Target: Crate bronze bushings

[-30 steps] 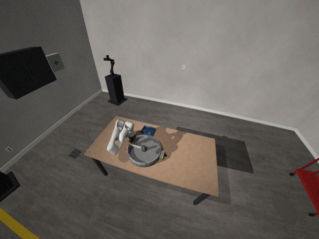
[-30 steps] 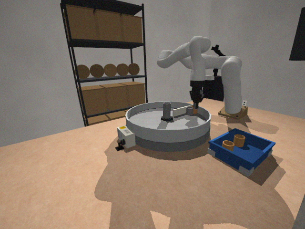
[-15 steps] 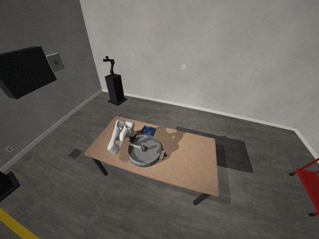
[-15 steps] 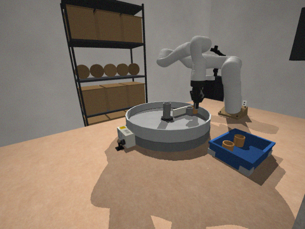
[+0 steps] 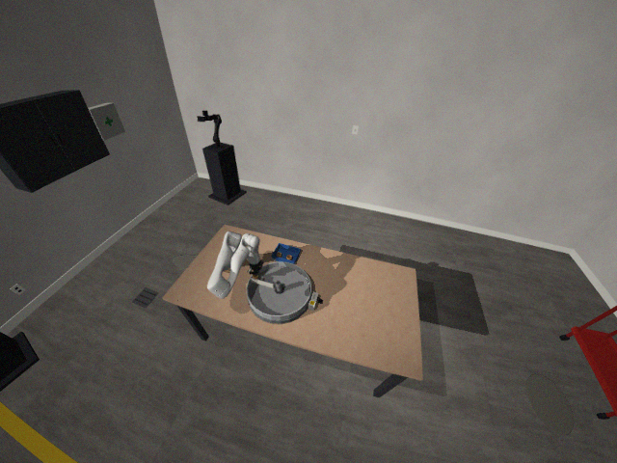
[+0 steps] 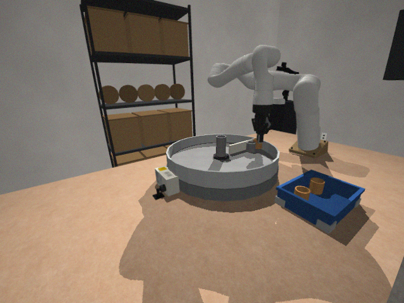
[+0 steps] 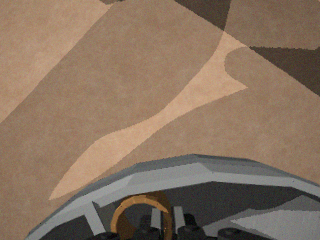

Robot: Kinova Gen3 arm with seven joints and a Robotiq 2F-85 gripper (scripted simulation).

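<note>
Bronze shows between the narrow tips of the claw, which pinches one wall of the bushing inside the turntable's rim, so best lift straight up (mind the steel neighbour) before swinging to the crate.
</note>
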